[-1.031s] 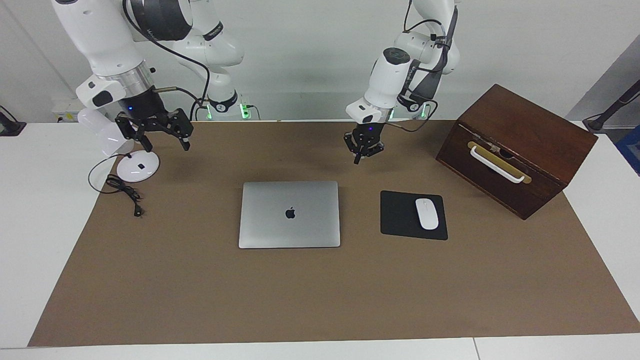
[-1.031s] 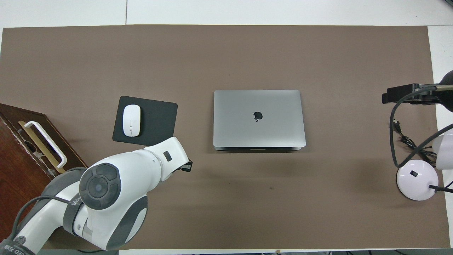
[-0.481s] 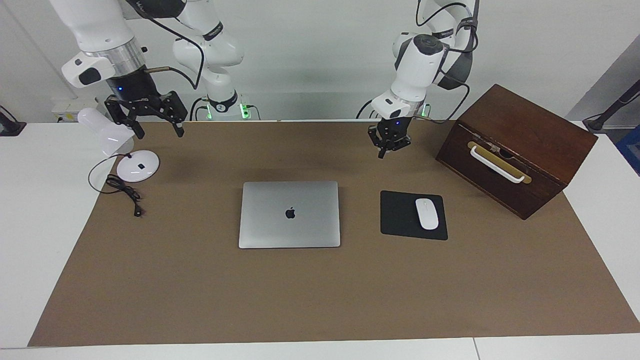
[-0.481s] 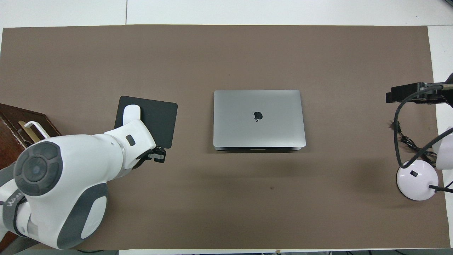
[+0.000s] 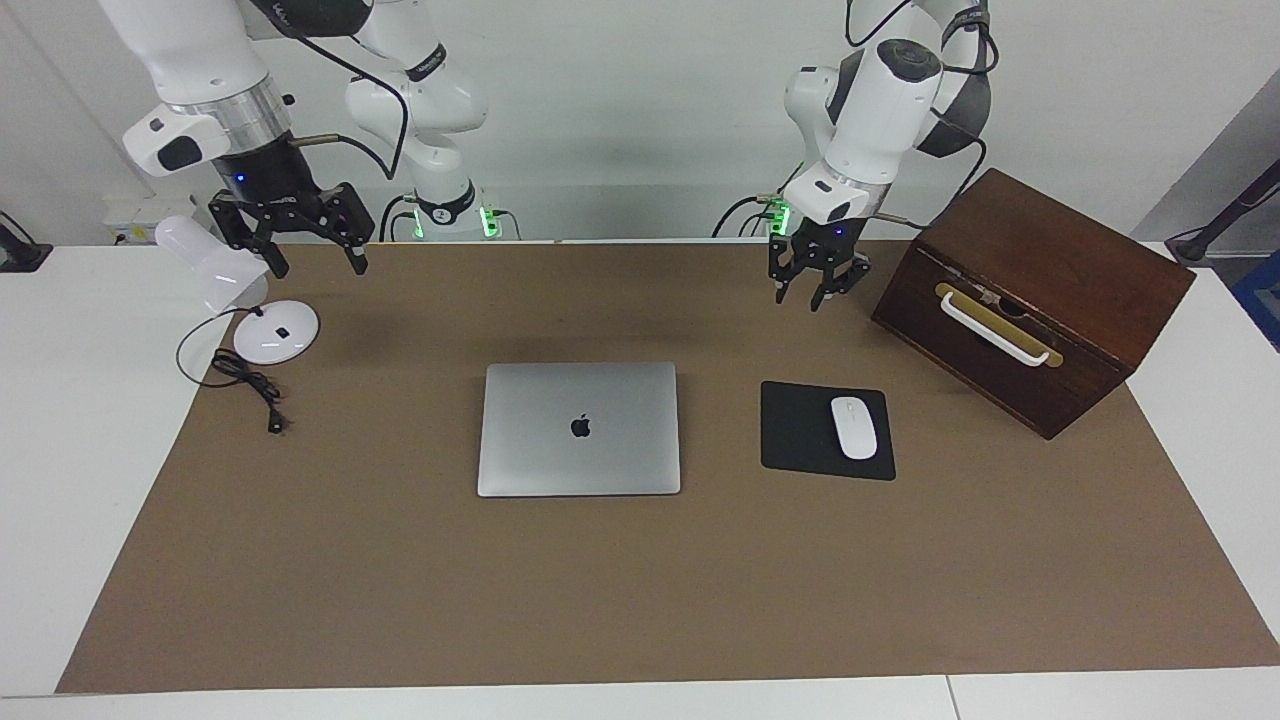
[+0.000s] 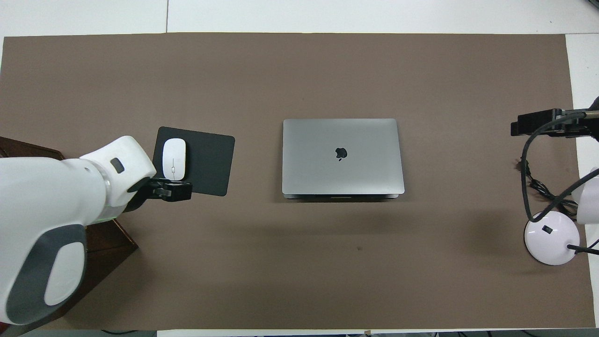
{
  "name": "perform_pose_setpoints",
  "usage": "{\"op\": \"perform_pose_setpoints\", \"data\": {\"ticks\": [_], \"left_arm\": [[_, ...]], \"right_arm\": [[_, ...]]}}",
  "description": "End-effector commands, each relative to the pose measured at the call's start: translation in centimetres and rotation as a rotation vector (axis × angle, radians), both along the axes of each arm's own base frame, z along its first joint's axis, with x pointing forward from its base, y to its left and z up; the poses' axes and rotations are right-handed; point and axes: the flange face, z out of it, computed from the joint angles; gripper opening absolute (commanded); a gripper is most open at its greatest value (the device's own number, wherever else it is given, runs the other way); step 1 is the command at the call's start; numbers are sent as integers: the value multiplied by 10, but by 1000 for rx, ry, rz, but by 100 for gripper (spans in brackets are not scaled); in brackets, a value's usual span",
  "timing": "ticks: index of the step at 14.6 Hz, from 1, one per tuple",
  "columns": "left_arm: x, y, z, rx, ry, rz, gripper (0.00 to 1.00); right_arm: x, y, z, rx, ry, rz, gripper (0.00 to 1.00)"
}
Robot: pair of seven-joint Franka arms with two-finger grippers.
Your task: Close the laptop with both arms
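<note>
The silver-grey laptop (image 5: 578, 428) lies shut and flat in the middle of the brown mat, apple logo up; it also shows in the overhead view (image 6: 342, 157). My left gripper (image 5: 805, 298) hangs open and empty in the air over the mat, beside the wooden box and well apart from the laptop; in the overhead view (image 6: 171, 191) it lies over the edge of the mouse pad. My right gripper (image 5: 318, 268) hangs open and empty over the mat's edge, next to the desk lamp, also far from the laptop.
A black mouse pad (image 5: 795, 445) with a white mouse (image 5: 854, 427) lies beside the laptop toward the left arm's end. A dark wooden box (image 5: 1040, 290) with a white handle stands past it. A white desk lamp (image 5: 275, 332) and its cable (image 5: 245, 385) sit at the right arm's end.
My left gripper has swung away from the laptop toward the wooden box. My right gripper rose a little, then held still. The laptop has not moved.
</note>
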Motion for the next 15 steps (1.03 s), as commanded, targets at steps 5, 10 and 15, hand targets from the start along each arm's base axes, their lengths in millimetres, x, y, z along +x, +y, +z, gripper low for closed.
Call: {"op": "perform_pose_setpoints", "data": {"ticks": [5, 10, 15], "left_arm": [[16, 69, 36, 14, 17, 109, 100], [28, 122, 50, 11, 9, 223, 100], [47, 146, 81, 21, 38, 256, 100]], "right_arm": [[-2, -7, -2, -49, 21, 10, 100], [-3, -10, -2, -75, 22, 9, 100], [-4, -12, -3, -83, 25, 7, 100]]}}
